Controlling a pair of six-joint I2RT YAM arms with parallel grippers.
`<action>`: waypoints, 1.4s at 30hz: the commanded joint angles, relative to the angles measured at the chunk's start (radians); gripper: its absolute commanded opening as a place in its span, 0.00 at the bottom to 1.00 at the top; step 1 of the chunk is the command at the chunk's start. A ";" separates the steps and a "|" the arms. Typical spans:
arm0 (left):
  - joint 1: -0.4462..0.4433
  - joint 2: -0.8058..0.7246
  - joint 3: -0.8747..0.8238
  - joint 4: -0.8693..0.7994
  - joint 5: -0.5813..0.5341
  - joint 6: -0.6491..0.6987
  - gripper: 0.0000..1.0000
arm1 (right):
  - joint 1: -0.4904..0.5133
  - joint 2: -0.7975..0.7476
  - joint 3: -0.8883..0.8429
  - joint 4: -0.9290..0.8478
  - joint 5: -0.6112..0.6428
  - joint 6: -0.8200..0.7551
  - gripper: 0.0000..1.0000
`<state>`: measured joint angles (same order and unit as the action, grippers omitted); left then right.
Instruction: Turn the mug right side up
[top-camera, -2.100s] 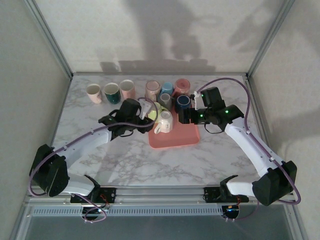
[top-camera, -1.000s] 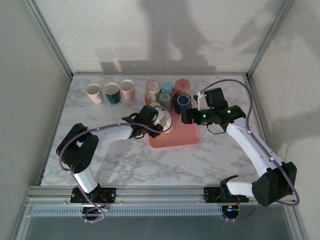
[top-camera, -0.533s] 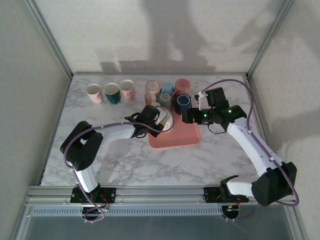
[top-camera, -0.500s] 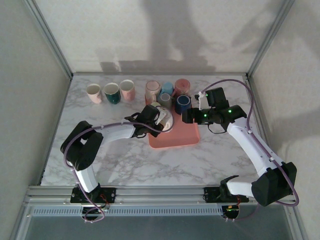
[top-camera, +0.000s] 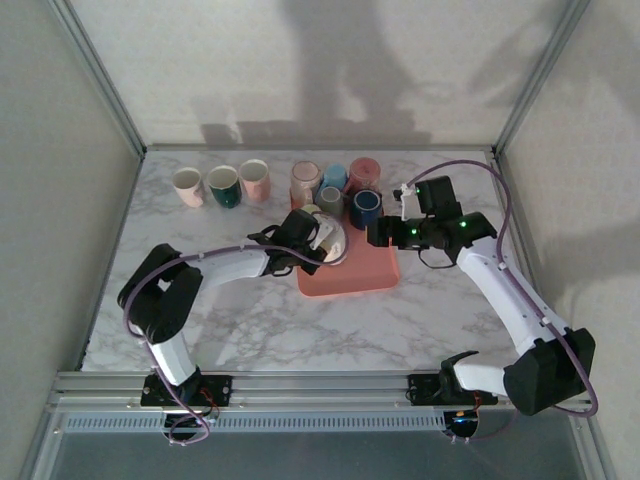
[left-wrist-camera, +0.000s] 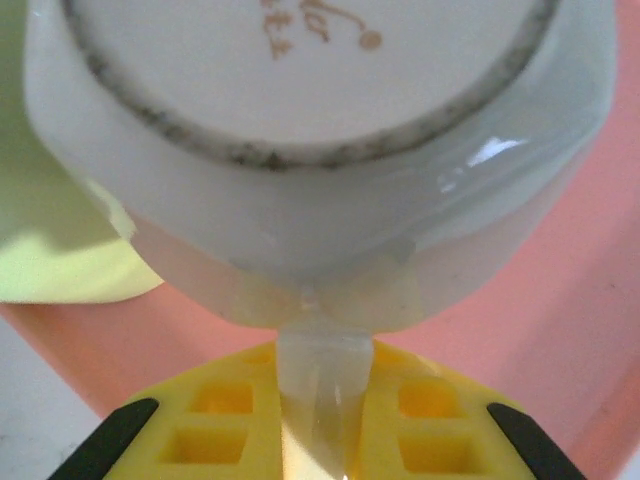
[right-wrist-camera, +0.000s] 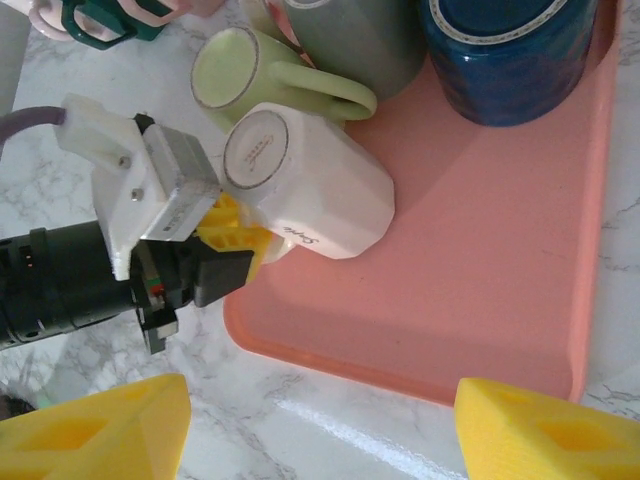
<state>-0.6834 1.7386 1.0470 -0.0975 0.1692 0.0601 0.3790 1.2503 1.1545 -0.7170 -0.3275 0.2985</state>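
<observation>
Narrowing left jaws this past second, now pinching handle (left-wrist-camera: 320, 370) of white mug (right-wrist-camera: 320, 195), keeping right jaws spread; likely ready for righting.

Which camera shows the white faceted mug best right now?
Right wrist: the whole white faceted mug shows, upside down on the pink plastic tray, left gripper at its handle. Left wrist crops it to base and handle; top external has it small.

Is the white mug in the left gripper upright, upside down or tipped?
Upside down. The white mug is upside down on the tray, base facing up, its handle pinched in the left gripper.
</observation>
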 joint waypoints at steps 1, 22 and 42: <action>0.000 -0.127 -0.016 0.045 0.078 -0.041 0.00 | -0.011 -0.030 -0.018 0.020 -0.036 -0.004 0.71; 0.132 -0.636 -0.258 0.337 0.250 -0.511 0.00 | -0.054 -0.162 -0.127 0.355 -0.502 0.136 0.66; 0.232 -0.754 -0.395 0.636 0.356 -0.861 0.00 | 0.025 -0.053 -0.259 0.917 -0.575 0.485 0.63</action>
<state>-0.4683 1.0283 0.6498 0.3645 0.4896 -0.7403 0.3851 1.1728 0.8806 0.0902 -0.9165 0.7311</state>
